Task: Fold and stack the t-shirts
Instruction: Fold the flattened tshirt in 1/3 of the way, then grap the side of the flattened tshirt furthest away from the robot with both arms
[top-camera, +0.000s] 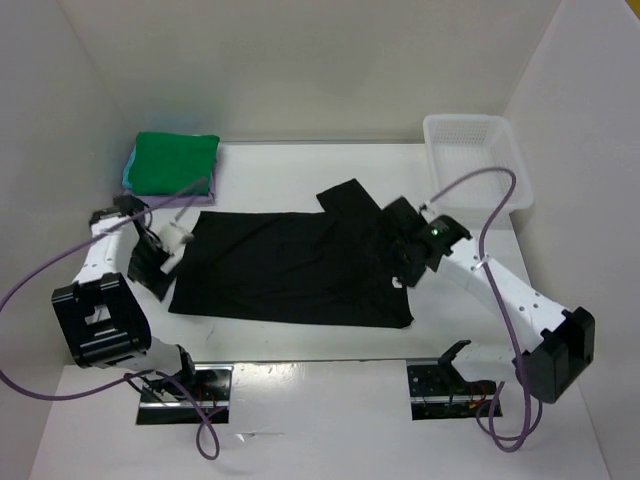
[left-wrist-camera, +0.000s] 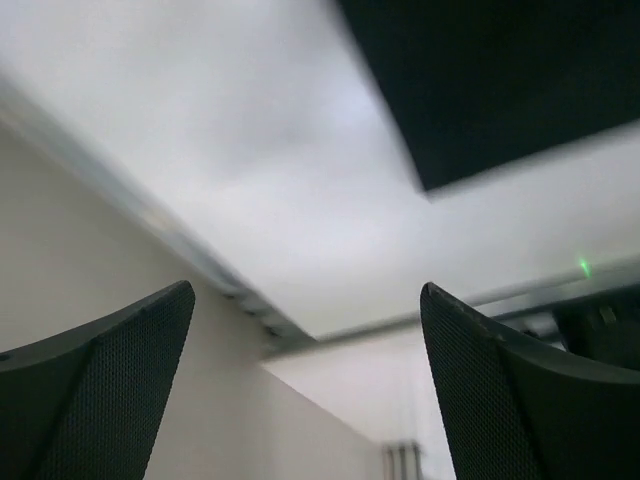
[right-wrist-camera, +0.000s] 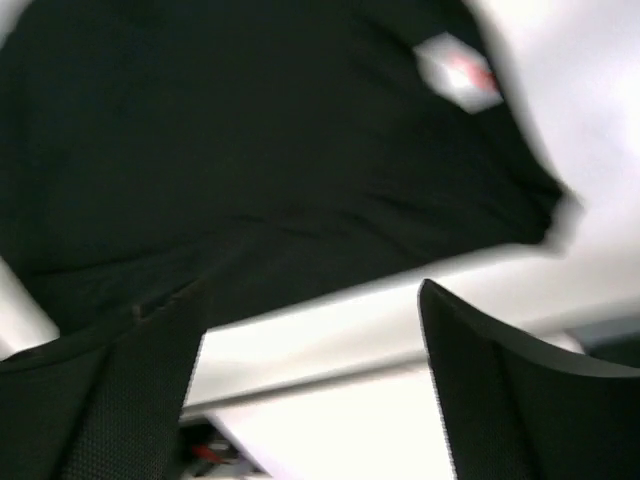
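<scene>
Two end effectors (left-wrist-camera: 305, 300) (right-wrist-camera: 310, 300) (four t-shirts (top-camera: 290, 270) (top-camera: 175, 160))

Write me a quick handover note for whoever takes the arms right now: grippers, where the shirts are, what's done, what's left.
Left gripper: open, empty, at the left edge of the black t-shirt.
Right gripper: open, empty, over that shirt's right, collar end.
The black t-shirt lies spread mid-table, one sleeve sticking out on the far side; it is not folded to stack size.
The green t-shirt lies folded at the far left corner, with turquoise cloth showing under its left edge.
Done: the corner stack, green on top.
Left: fold the black one and set it on the green.
</scene>
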